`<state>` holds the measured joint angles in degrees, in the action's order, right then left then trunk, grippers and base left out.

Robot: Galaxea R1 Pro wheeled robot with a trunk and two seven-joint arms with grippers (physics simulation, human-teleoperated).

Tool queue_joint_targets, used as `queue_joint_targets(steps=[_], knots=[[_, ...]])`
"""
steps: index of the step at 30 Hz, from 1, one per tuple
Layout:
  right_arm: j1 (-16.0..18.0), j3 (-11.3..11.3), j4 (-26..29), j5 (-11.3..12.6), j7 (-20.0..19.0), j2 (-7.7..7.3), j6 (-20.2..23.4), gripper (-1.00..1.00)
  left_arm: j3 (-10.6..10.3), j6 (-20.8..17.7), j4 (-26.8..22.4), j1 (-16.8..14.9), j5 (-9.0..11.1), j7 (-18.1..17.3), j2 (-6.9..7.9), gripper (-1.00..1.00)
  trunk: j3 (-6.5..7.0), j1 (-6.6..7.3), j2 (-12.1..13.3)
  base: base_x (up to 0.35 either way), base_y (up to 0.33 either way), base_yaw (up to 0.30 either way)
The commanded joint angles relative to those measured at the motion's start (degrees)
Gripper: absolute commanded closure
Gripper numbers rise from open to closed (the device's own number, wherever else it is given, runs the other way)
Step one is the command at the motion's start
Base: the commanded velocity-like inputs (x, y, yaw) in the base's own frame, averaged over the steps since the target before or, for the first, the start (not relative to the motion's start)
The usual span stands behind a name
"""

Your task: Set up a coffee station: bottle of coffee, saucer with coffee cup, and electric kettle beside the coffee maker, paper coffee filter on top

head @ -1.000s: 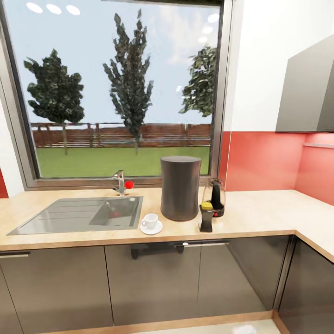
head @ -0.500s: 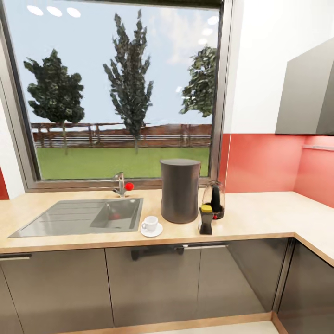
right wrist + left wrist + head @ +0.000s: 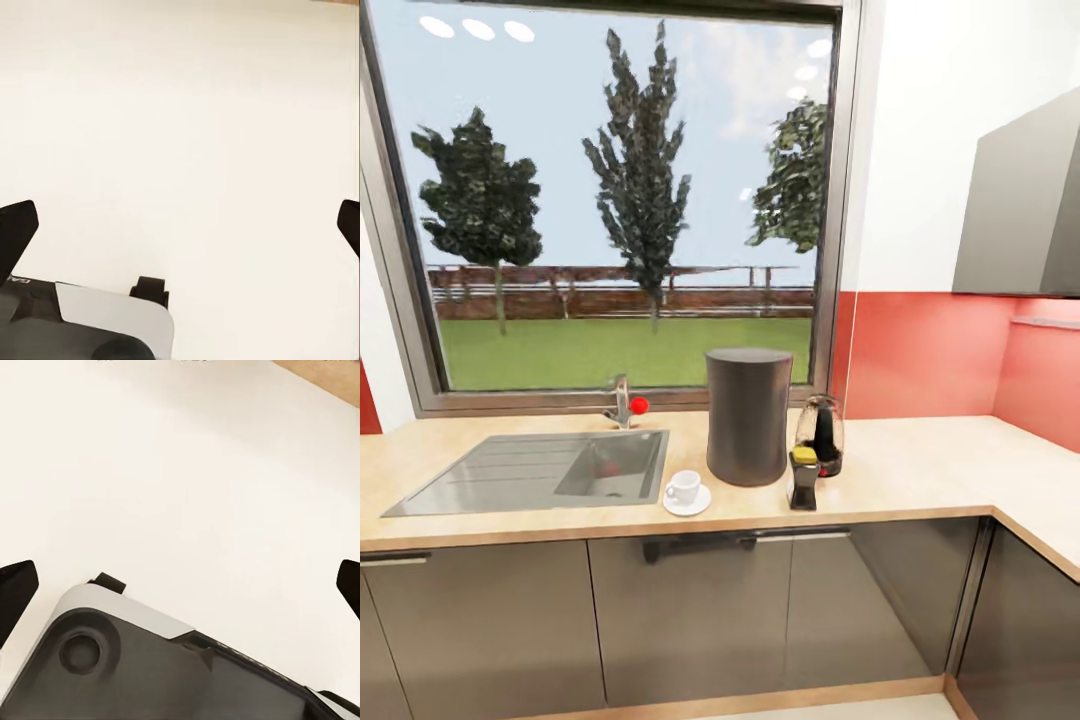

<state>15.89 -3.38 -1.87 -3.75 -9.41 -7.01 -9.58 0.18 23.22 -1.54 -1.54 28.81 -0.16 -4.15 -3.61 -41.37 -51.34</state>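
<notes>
Five task things stand together on the kitchen countertop (image 3: 920, 470) in the head view, below the big window (image 3: 620, 200). The coffee maker (image 3: 749, 416) rises tall and dark at the middle, with a flat bare top. Just to its left, near the counter's front edge, the saucer (image 3: 687, 501) lies flat with the coffee cup (image 3: 683, 487) sitting on it. To the coffee maker's right the electric kettle (image 3: 821, 434) stands on its black base, and the bottle of coffee (image 3: 803, 477) stands upright just in front of the kettle, yellow cap on. Further left, the steel sink (image 3: 530, 470) is set into the worktop, with a tap (image 3: 620, 398) behind it carrying a red knob. Dark cabinet doors (image 3: 690, 610) run under the counter.

From the left wrist view, the left gripper (image 3: 180, 585) hangs over a pale floor (image 3: 187, 472), its two dark fingertips far apart at the picture's edges, so the jaws stand wide and hold nothing. A grey and white part of the robot's body (image 3: 150, 667) lies below it, I think its base.

From the right wrist view, the right gripper (image 3: 180, 225) looks down at the same pale floor, fingertips likewise spread wide and holding nothing.
</notes>
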Motion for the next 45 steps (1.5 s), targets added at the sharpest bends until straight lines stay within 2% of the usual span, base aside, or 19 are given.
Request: queue_joint_targets(steps=[1, 6, 12, 21, 45], knots=[[-0.2, -0.3, -0.2, -0.3, 0.2, -0.25, -0.6, -1.00, 0.0, 0.2, 0.0, 0.0, 0.1, 0.0, -0.01, -1.00, 0.09, 0.22, 0.3, 0.000, 0.000, 0.000], [-2.6, -0.3, -0.2, -0.1, 0.5, -2.49, -2.8, -1.00, 0.0, 0.3, 0.0, 0.0, 0.4, 0.0, 0.01, -1.00, 0.99, 1.31, 2.4, 0.000, 0.000, 0.000], [-3.9, -0.2, -0.2, 0.1, 0.4, -3.02, -3.2, -1.00, 0.1, 0.4, 0.0, 0.0, 0.7, 0.0, 0.09, -1.00, 2.07, 2.63, 4.8, 0.000, 0.000, -0.032], [-4.1, -0.2, -0.2, 0.3, 0.4, -2.43, -3.5, -1.00, 0.1, 0.5, 0.0, 0.0, 0.7, 0.0, 0.10, -1.00, 3.68, 4.61, 8.4, 0.000, 0.000, -0.002], [-4.1, -0.3, -0.2, 0.3, 0.4, -2.40, -3.5, -1.00, 0.0, 0.5, 0.0, 0.0, 0.6, 0.0, 0.02, -1.00, 7.99, 9.88, 18.0, 0.000, 0.000, 0.000]])
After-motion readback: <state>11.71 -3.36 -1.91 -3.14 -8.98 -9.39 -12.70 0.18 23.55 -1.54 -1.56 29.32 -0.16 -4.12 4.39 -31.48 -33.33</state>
